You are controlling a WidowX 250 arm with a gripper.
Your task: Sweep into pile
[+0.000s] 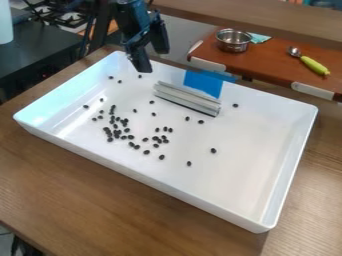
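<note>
My gripper (155, 52) hangs above the tray's back left part, open, with nothing between its fingers. Below it is the large white tray (247, 150) on the wooden table. Many small dark beans lie in it: a loose cluster (117, 131) left of the middle, and others scattered around, such as a bean (213, 150) toward the right and another bean (235, 105) near the back wall. A grey-white sweeper bar (187, 98) rests on the tray floor near the back wall, with blue tape (203, 83) standing up behind it. The gripper is apart from the sweeper, up and to its left.
Behind the tray, a reddish-brown board (267, 62) holds a metal pot (234, 41), a teal cloth (259, 38) and a spoon with a green handle (313, 65). A black stove (63, 17) stands at the upper left. The tray's raised walls surround the beans.
</note>
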